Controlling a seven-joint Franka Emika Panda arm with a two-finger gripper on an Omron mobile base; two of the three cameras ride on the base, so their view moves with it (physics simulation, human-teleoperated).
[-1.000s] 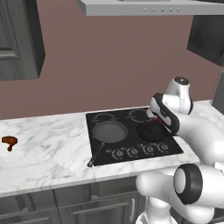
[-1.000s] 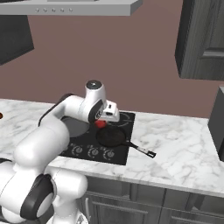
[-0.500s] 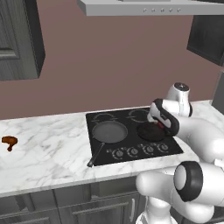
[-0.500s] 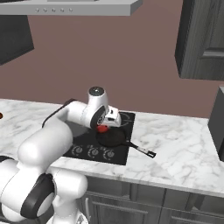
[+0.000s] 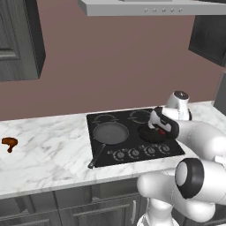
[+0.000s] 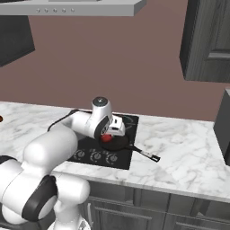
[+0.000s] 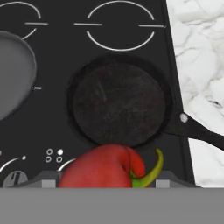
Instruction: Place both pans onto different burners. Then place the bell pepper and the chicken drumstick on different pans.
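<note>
While over the smaller pan, hand holding bell pepper; wide pan on adjacent burner; drumstick on counter.

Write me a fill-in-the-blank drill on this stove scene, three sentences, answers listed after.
1. The pincer holds the red ______ above the small black pan.
2. The chicken drumstick lies on the marble ______, far left of the cooktop.
3. The wide grey pan sits on the cooktop with ______ in it.

Missing words: bell pepper; counter; nothing
</note>
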